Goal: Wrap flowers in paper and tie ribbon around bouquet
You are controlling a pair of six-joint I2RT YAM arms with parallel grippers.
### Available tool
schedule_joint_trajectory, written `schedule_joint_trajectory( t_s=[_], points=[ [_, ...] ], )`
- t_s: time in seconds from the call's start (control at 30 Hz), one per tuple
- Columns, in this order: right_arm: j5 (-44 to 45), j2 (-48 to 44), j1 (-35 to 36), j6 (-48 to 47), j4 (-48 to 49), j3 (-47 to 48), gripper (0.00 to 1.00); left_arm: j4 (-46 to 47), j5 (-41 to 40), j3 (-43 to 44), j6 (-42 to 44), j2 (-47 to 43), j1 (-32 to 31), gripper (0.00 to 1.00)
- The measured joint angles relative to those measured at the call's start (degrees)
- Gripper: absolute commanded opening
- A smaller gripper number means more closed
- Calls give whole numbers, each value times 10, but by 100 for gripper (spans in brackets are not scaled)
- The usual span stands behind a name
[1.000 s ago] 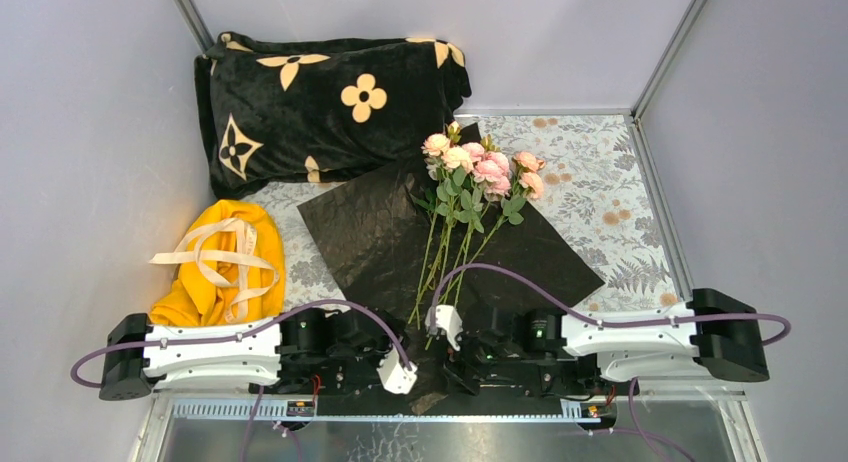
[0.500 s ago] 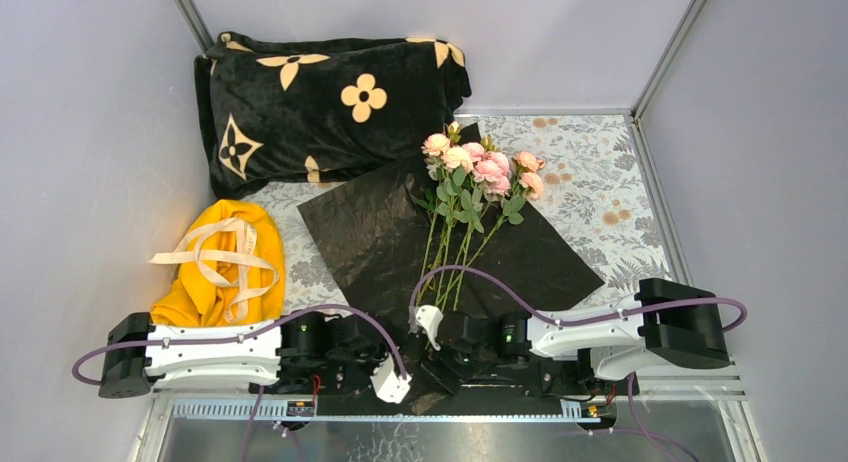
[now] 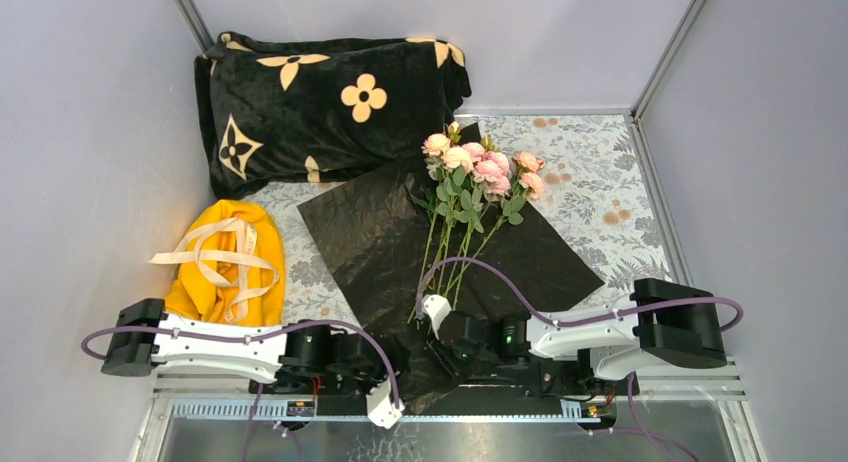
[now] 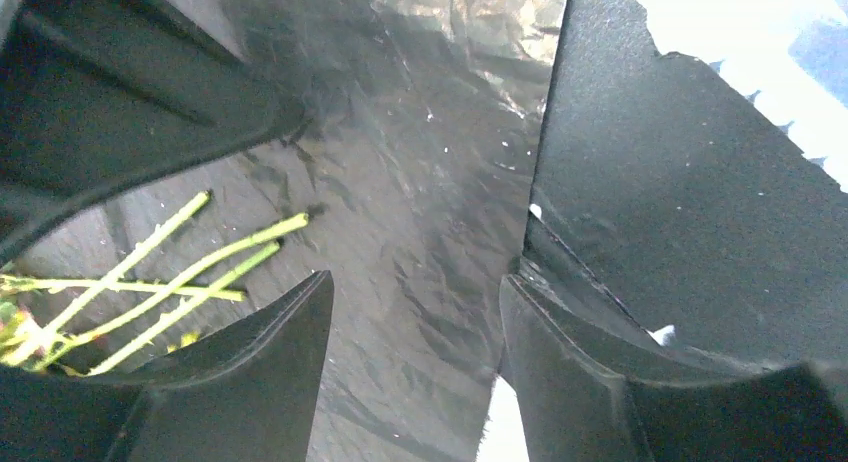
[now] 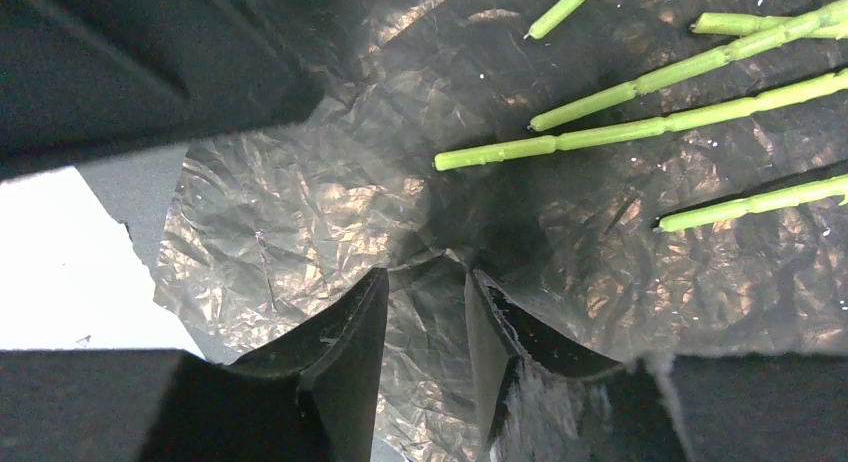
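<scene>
Right gripper (image 5: pixel 425 282) is closing over a raised fold of the crinkled matte black paper sheet (image 5: pixel 300 202), the green-stemmed pink roses (image 3: pixel 480 167) just beyond; left gripper (image 4: pixel 415 312) hovers open over the sheet's near corner

Each arm (image 3: pixel 215 344) has white link housings, black joint modules and a looping purple cable (image 3: pixel 520 292). Gripper fingers (image 5: pixel 340 367) are matte black, wedge-shaped. Bases sit on a silver rail.
</scene>
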Motion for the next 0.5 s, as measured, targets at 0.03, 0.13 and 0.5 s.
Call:
schedule_joint_trajectory(
  t_s=[0.03, 0.13, 0.5],
  points=[
    [2, 0, 0, 3, -1, 0, 41, 11, -4, 2, -3, 9, -8, 72],
    [-2, -1, -7, 12, -2, 0, 41, 41, -8, 5, -6, 35, -21, 75],
    [-35, -1, -53, 28, -5, 0, 41, 36, 4, 23, 56, 64, -26, 85]
  ],
)
